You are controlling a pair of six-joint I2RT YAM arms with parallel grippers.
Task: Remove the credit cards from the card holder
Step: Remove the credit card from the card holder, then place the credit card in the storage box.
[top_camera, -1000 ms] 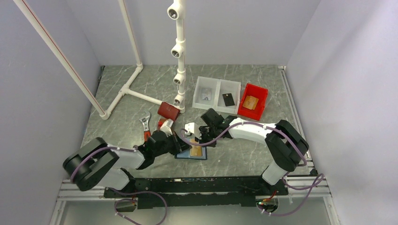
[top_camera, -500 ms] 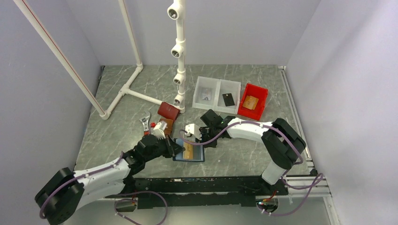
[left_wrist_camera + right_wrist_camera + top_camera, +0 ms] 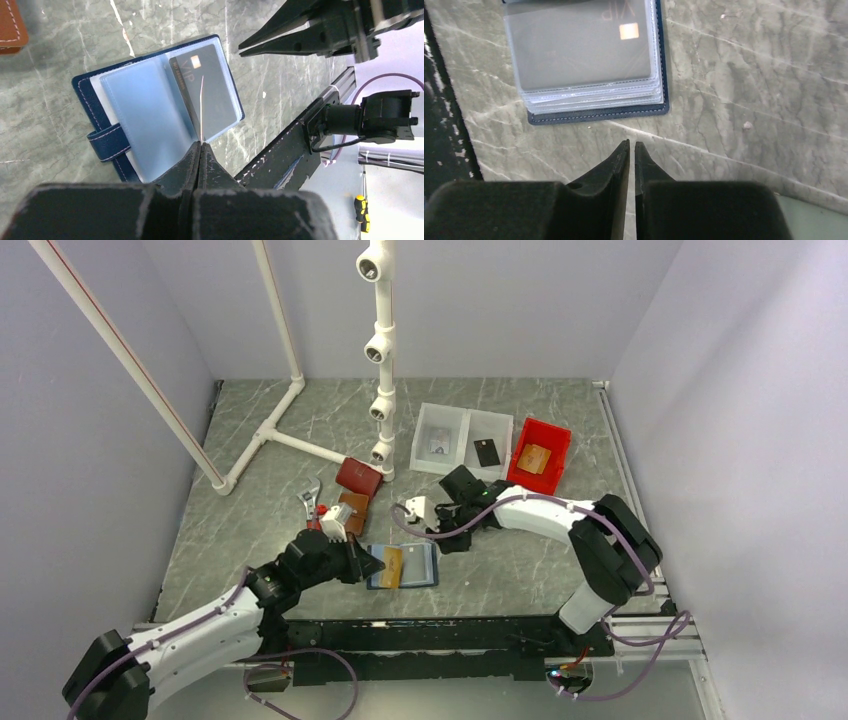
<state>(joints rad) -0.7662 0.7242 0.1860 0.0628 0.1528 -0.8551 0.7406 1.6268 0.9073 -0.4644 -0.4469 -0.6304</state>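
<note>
The navy card holder lies open on the table, its clear sleeves facing up. A black VIP credit card sits in the top sleeve. My left gripper is shut on an orange-tan credit card. That card shows edge-on above the holder. My right gripper hovers just off the holder's far right corner. Its jaws stand a narrow slit apart with nothing between them.
Two clear bins and a red bin at the back right each hold a card. A dark red wallet, a brown wallet and a wrench lie left of the holder. A white pipe frame rises behind.
My left arm has drawn back toward the near left with the orange-tan card. My right gripper has come off the holder, shifted back right, and its jaws have parted slightly.
</note>
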